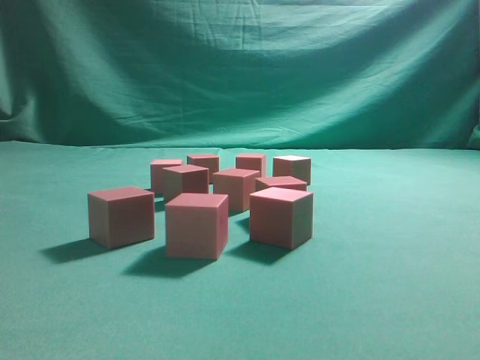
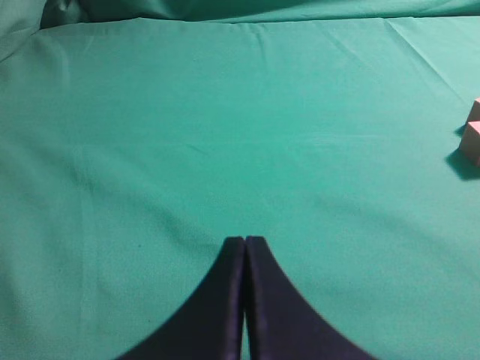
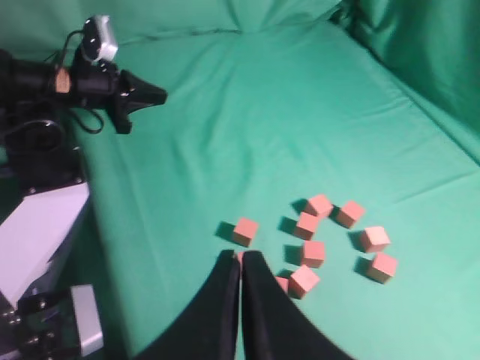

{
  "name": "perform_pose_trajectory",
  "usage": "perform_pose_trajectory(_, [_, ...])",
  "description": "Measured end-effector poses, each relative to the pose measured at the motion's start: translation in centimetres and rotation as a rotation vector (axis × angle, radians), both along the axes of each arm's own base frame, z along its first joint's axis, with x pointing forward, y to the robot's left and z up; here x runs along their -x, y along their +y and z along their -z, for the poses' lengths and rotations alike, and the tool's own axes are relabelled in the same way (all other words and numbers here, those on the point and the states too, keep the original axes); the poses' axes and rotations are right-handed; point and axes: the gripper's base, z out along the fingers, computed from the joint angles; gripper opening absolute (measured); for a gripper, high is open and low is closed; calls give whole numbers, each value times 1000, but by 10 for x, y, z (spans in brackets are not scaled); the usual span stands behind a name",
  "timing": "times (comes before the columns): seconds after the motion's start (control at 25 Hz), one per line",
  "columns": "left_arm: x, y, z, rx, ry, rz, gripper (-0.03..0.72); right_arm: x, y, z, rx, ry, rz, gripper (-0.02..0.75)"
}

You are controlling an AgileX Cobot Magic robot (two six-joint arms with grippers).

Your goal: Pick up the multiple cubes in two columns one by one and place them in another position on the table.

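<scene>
Several reddish-pink cubes stand in a loose cluster on the green table [image 1: 390, 285]. The nearest are at the left [image 1: 121, 216], middle [image 1: 196, 225] and right [image 1: 281, 217]. Neither gripper shows in the exterior view. From high above, my right gripper [image 3: 241, 253] is shut and empty. The cubes lie below and to its right, one alone [image 3: 245, 231] just past its tips and another [image 3: 282, 283] partly hidden by a finger. My left gripper [image 2: 244, 238] is shut and empty over bare cloth, with the edge of the cubes [image 2: 472, 141] at the far right.
The left arm with its wrist camera [image 3: 101, 37] reaches in from the upper left of the right wrist view, beside a white robot base [image 3: 41, 225]. The draped green backdrop [image 1: 240, 67] rises behind the cubes. Open cloth surrounds the cluster.
</scene>
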Motion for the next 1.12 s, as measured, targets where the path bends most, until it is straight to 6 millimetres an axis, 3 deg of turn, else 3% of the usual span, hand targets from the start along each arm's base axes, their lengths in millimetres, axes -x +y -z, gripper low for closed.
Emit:
perform_pose_trajectory(0.24, [0, 0, 0, 0, 0, 0, 0, 12, -32, 22, -70, -50, 164, 0])
perform_pose_trajectory(0.48, [0, 0, 0, 0, 0, 0, 0, 4, -32, 68, -218, -181, 395, 0])
perform_pose_trajectory(0.72, [0, 0, 0, 0, 0, 0, 0, -14, -24, 127, -343, -185, 603, 0])
perform_pose_trajectory(0.88, [0, 0, 0, 0, 0, 0, 0, -19, -25, 171, -359, -115, 730, 0])
perform_pose_trajectory(1.12, [0, 0, 0, 0, 0, 0, 0, -25, -34, 236, -388, -157, 910, 0])
